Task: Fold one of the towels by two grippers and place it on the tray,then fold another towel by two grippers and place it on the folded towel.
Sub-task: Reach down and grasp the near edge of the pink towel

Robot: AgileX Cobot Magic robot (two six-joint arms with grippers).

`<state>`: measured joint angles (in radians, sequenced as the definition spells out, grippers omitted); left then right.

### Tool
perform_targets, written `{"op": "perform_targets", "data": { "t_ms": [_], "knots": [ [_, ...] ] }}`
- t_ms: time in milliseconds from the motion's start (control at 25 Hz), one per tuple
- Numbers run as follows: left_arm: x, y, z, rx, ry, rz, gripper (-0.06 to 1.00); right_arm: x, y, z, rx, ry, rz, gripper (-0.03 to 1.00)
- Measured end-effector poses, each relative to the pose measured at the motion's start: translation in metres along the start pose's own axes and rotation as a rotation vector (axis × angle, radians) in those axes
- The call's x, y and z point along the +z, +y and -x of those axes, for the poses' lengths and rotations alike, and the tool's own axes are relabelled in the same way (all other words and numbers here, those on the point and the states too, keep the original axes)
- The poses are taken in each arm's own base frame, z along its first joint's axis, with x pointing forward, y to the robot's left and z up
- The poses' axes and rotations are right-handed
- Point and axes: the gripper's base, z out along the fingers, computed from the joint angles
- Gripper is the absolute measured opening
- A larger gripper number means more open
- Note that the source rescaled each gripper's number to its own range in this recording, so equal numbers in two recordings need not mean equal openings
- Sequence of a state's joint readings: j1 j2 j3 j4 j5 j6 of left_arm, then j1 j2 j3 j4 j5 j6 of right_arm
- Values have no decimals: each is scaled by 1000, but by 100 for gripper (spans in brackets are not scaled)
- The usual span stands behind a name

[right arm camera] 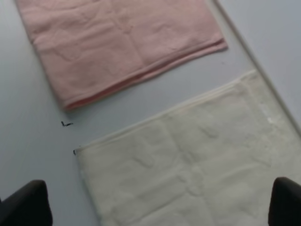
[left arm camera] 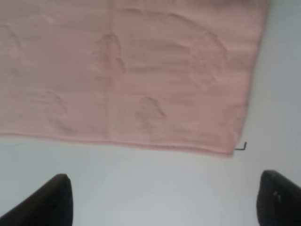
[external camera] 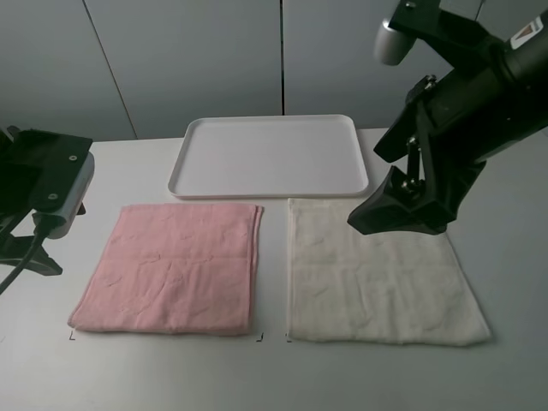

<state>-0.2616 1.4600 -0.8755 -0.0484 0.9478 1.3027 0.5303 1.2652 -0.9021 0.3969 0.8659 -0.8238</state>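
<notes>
A pink towel (external camera: 175,268) lies flat on the left of the table, a cream towel (external camera: 377,274) flat on the right. A white tray (external camera: 268,155) stands behind them with nothing in it. My left gripper (left arm camera: 162,200) is open and empty, off the pink towel's (left arm camera: 131,70) outer edge at the far left. My right gripper (right arm camera: 160,202) is open and empty, held above the cream towel's (right arm camera: 197,165) far right part. The pink towel (right arm camera: 122,42) also shows in the right wrist view.
Small black corner marks (external camera: 261,336) sit on the table by the towels' near corners. The white table (external camera: 274,377) runs on in front of the towels. A grey wall stands behind the tray.
</notes>
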Motion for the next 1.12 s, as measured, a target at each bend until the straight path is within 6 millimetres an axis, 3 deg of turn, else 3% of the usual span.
{"op": "perform_targets", "data": {
  "t_ms": [280, 480, 800, 1120],
  "knots": [
    [53, -32, -19, 116, 108, -122, 100, 40, 15, 25, -124, 108, 79, 100],
    [70, -49, -27, 161, 132, -118, 100, 76, 27, 36, -209, 193, 132, 100],
    [87, -48, -25, 137, 102, -105, 100, 123, 49, 43, -319, 293, 192, 100],
    [108, -43, -22, 106, 81, -113, 100, 145, 57, 43, -372, 334, 192, 100]
  ]
}}
